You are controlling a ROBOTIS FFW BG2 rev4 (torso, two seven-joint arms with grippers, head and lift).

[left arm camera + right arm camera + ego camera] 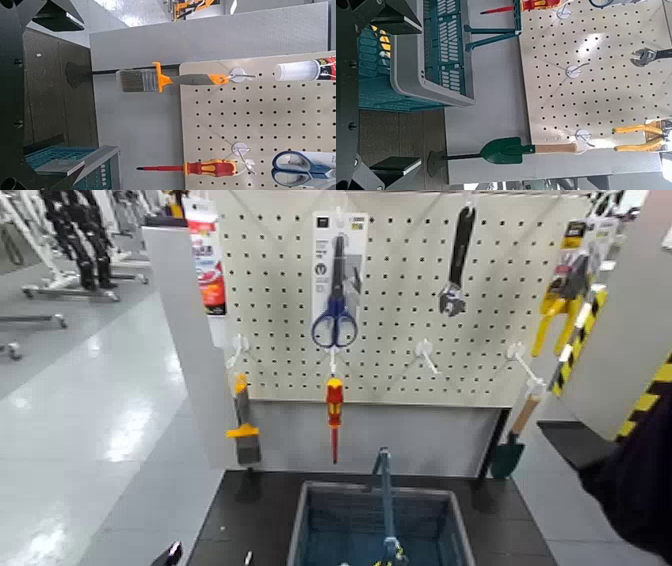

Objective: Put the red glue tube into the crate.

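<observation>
Crate (pixel 450 520) sits low in the head view, tube (pixel 205 260) hanging top-left on the pegboard (pixel 400 300). Left wrist view: tube (pixel 305 70) untouched. Right wrist view shows the crate (pixel 431 55) and pegboard tools. Both grippers are open; nothing's done yet.

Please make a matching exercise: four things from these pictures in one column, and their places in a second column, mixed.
1 red glue tube
2 scissors
3 crate
4 screwdriver

A on the dark table
B left edge of the pegboard, above the brush
C packaged, top middle of pegboard
D hanging under the scissors

Pairs: 1-B, 2-C, 3-A, 4-D
</observation>
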